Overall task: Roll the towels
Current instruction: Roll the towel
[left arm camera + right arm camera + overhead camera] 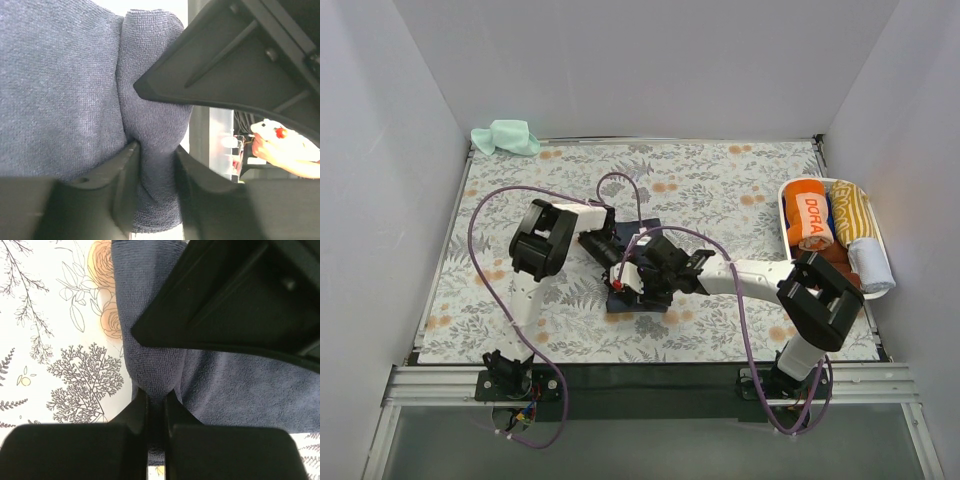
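Observation:
A dark navy towel lies mid-table, mostly hidden under both grippers. My left gripper is opening around a fold of the navy towel, still between its fingers. My right gripper is shut on another edge of the same towel, squeezed thin between its pads. A mint green towel lies crumpled at the far left corner. Rolled towels sit in the white basket: orange with white lettering, yellow-striped, pale grey, brown.
The floral table covering spans the table. White walls stand on three sides. Purple cables loop over the left side and from the right arm's base. The dark front rail runs along the near edge.

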Controlling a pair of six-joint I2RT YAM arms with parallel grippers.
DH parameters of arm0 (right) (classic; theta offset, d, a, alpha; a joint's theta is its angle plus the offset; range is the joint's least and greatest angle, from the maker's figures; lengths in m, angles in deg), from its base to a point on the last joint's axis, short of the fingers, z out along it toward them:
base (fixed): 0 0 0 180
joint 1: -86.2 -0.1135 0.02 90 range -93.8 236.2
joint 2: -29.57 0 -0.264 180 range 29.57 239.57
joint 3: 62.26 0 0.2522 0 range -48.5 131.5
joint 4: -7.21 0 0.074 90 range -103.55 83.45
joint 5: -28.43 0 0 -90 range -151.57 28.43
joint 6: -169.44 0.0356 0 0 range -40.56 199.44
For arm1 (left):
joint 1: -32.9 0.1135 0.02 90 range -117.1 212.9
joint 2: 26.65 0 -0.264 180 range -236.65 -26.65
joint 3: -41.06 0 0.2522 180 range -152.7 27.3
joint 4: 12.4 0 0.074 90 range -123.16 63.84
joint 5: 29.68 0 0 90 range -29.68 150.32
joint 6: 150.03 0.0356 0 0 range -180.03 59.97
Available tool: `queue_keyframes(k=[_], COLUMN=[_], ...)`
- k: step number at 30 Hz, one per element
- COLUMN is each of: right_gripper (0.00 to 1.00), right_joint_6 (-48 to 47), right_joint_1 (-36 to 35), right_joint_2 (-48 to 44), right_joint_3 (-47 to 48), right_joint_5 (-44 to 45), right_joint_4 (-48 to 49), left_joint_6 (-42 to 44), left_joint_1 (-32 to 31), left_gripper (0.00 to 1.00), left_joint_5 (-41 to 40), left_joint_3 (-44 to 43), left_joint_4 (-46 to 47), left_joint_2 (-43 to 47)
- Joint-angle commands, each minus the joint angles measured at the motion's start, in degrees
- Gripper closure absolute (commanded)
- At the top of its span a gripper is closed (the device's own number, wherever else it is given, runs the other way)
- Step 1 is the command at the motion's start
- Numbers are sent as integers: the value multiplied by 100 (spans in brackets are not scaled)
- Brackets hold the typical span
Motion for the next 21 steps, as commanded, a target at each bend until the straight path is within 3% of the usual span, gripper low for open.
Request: queue_keyframes(k=[1,2,6,10,13,15,18,19,21], right_gripper=[99,99,99,99,99,99,99,99,99], right_joint_6=[-115,-159,-370,-291,-177,-81,-142,-203,-265], right_joint_1=[-76,-68,-15,152,371,564,784,837,995], right_joint_2=[34,60,323,893,1402,1650,2264,2640,3203], right_joint_3=[-214,-188,58,540,1033,1314,1824,2008,2525], right_joint_5=[-377,-474,-1131,-1897,-2512,-2811,-3110,-3207,-3522], right_joint_4=[54,-191,-939,-1536,-2029,-2249,-2749,-2907,-3644], left_joint_6=[439,421,316,-44,-439,-554,-808,-1009,-1221], left_joint_1=[263,299,720,1501,2195,2241,2215,2189,2154], left_gripper=[64,57,48,46,45,42,22,9,2], left_joint_5=[-1205,-1178,-1125,-1195,-1511,-2140,-2644,-2767,-2725], left_joint_3=[216,277,602,971,1452,1779,2456,2571,2773], left_joint_4=[1192,1227,1447,2051,2930,3492,4660,4812,4805], left_joint_2=[154,295,1270,2351,3606,4809,6152,6359,6719])
